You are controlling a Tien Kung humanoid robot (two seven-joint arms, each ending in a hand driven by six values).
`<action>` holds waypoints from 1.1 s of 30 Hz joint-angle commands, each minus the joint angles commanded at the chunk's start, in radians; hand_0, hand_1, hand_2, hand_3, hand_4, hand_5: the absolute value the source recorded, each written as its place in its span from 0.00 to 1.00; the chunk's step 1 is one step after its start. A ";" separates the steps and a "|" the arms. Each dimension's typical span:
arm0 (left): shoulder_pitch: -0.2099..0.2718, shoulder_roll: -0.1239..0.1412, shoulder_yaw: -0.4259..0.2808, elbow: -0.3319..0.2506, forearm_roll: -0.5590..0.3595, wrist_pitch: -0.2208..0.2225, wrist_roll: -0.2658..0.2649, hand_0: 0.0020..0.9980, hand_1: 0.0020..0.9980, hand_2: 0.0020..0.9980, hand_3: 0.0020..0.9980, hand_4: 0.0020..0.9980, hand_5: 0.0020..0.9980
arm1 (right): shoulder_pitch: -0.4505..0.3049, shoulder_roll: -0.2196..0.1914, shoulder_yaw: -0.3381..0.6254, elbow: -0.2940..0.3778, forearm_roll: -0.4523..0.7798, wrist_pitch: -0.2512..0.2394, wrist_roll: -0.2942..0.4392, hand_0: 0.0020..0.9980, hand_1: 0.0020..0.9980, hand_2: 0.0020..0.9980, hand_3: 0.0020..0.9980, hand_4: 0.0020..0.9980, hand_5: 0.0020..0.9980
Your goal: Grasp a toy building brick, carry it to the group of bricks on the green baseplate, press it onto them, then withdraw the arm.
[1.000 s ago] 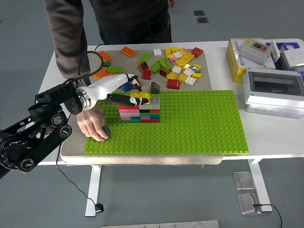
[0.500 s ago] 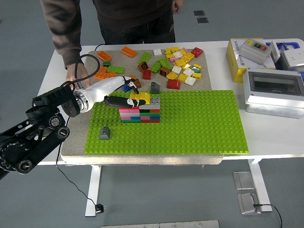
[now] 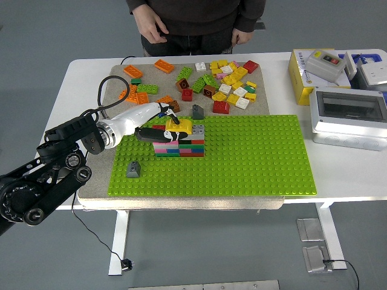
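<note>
Left arm in from lower left, left hand (image 3: 158,124) clamped on yellow brick (image 3: 180,125), brick resting atop brick stack (image 3: 178,144) at baseplate's back-left. Lone grey brick (image 3: 133,170) on green baseplate (image 3: 254,157), near front-left corner. Loose bricks (image 3: 217,78) scattered behind baseplate. Person's hands (image 3: 149,24) at far edge, touching nothing.

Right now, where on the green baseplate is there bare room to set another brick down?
The baseplate is bare from the brick stack right to its far edge, and along the front strip. One grey brick sits front left. It is crowded at the stack, where the left hand holds a yellow brick, and in the loose pile behind.
</note>
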 joint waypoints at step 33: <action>0.019 0.001 -0.012 0.008 0.008 -0.001 0.001 1.00 0.98 0.95 0.65 0.86 0.76 | 0.002 -0.001 -0.019 0.000 0.021 0.002 0.006 0.78 0.71 0.75 0.73 0.54 0.86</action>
